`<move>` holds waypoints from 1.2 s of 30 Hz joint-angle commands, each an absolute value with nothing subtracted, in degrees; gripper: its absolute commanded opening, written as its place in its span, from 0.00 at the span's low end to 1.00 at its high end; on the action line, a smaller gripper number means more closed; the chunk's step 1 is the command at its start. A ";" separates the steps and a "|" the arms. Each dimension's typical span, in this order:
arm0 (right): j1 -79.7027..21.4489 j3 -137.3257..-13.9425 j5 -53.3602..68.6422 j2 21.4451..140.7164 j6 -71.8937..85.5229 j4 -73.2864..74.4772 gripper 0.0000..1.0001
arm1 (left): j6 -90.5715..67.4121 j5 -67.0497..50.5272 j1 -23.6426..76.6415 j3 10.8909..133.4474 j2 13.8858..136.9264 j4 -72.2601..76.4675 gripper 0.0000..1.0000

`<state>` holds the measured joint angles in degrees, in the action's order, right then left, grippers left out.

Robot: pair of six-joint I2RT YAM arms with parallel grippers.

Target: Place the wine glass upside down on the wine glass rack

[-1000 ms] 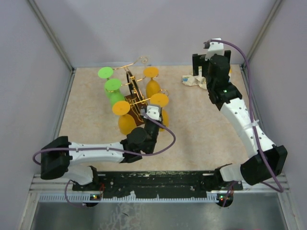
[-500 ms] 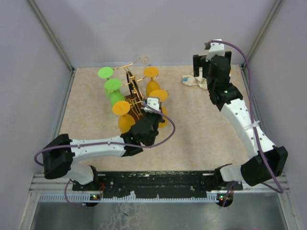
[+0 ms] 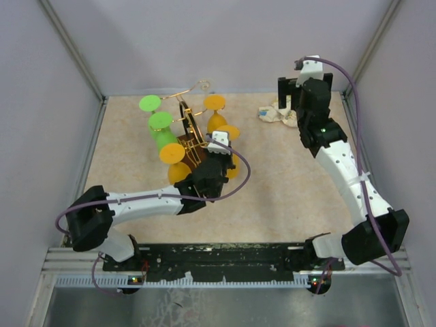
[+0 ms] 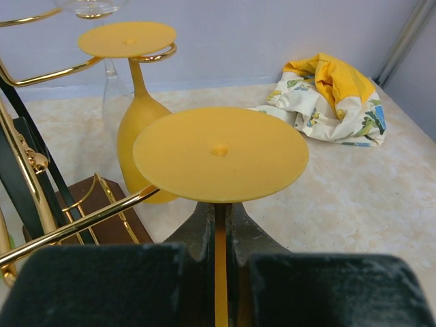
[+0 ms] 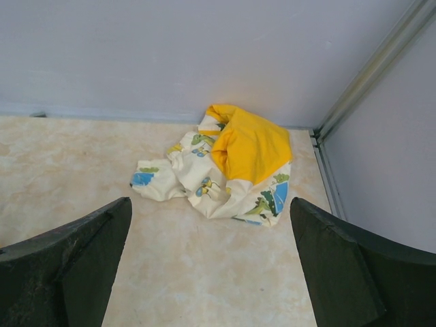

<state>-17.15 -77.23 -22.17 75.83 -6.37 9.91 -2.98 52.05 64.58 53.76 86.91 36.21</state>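
Moved closer to the rack [image 3: 185,117] since a second ago, the left arm [image 3: 143,203] is stretched across the desk [image 3: 286,191]. One gold rack arm is passed just under the foot of the inverted orange glass [image 4: 219,153], whose stem is clenched in the left pincer [image 4: 219,231]. Near a crumpled cloth [image 5: 231,167], the right pincer [image 5: 210,218] is held spread wide.

wine glass [image 4: 219,153] bowl: hidden by left tool [image 4: 219,219] | rack [image 4: 88,221]: cropped left
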 commanded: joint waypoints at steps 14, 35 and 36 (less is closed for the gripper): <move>-14.76 -76.42 -19.71 73.37 -6.16 7.62 0.99 | -5.81 47.09 59.92 56.84 90.73 37.54 0.00; -13.45 -76.03 -18.70 73.04 -5.85 7.25 0.99 | 0.31 38.67 59.37 57.14 96.31 47.87 0.00; -13.29 -75.98 -18.60 73.04 -5.74 7.23 0.99 | 0.47 38.14 59.41 57.05 96.40 48.23 0.00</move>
